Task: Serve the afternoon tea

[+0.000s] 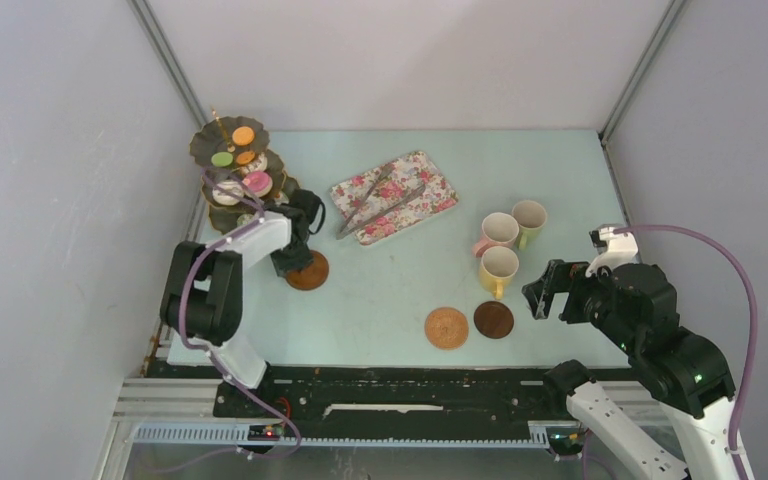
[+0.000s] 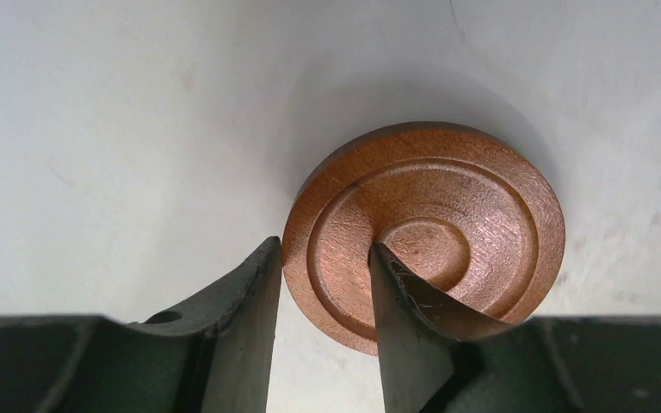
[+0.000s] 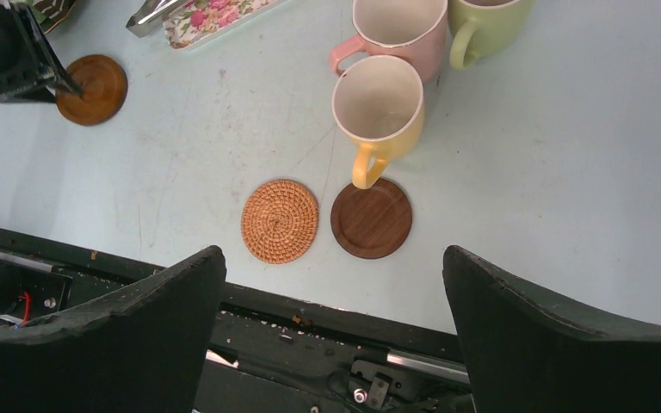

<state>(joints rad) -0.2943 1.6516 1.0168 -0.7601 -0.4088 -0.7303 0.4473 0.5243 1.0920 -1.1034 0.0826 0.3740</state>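
Red-brown coaster: flat on the table, at about eight o'clock of it from above, close at five o'clock of the stand. Straddled at its own ten o'clock rim by the left gripper, one finger outside the edge, touching or just beside it, the other lying over the grooved face. Jaws half apart around that rim; cannot tell whether pinching.

Possible trouble from here:
- A thin bite on a low disc, so liable to skid across the smooth table rather than lift.
- Held by one edge only, so apt to tilt and drop out on the way.
- Close to the stand, so a swing toward eleven o'clock could knock it and spill the cakes on its tiers.

Round, turned wood, coppery, with a raised outer band, a ring groove and a small centre disc. Fine scratches across the face.

Further out:
- At one o'clock, flowered tray carrying tongs.
- At three o'clock, pink mug, green mug and yellow mug, bunched together, empty, none on a coaster.
- At four o'clock, woven coaster and dark coaster side by side, with the yellow mug's handle reaching the dark one's twelve o'clock edge.
- Beyond them, right gripper hanging spread wide, holding nothing.
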